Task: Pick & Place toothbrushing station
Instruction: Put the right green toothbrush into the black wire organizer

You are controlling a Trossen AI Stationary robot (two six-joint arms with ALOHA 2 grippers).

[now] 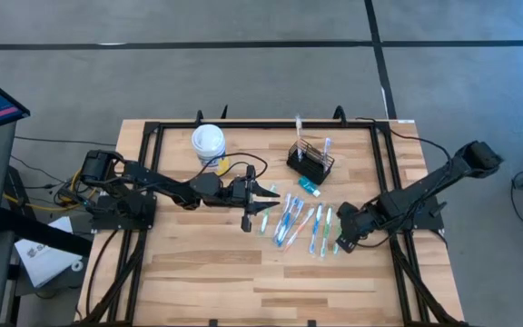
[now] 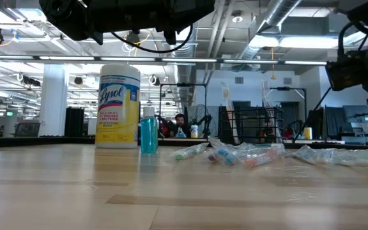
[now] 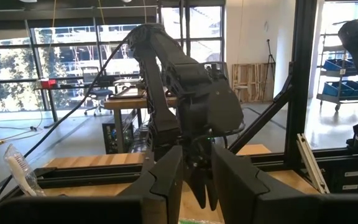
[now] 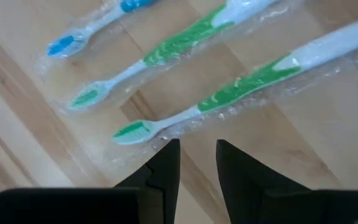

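The toothbrushing station, a black wire-mesh caddy (image 1: pixel 311 162) (image 2: pixel 254 124), stands on the wooden table toward its far edge with a couple of toothbrushes upright in it. Several wrapped toothbrushes (image 1: pixel 302 222) (image 2: pixel 248 154) lie flat on the table in front of it. My right gripper (image 1: pixel 341 243) (image 4: pixel 197 152) points steeply down, open, just above the wood beside the bristle end of a green toothbrush (image 4: pixel 229 93), with nothing between its fingers. My left gripper (image 1: pixel 266 195) (image 3: pixel 197 186) hovers level, left of the toothbrushes, open and holding nothing.
A yellow canister with a white lid (image 1: pixel 209 143) (image 2: pixel 119 105) and a small blue bottle (image 2: pixel 149 131) stand at the far left of the middle. A small teal item (image 1: pixel 309 186) lies by the caddy. A black frame (image 1: pixel 261 127) borders the table. Bare wood lies along the near edge.
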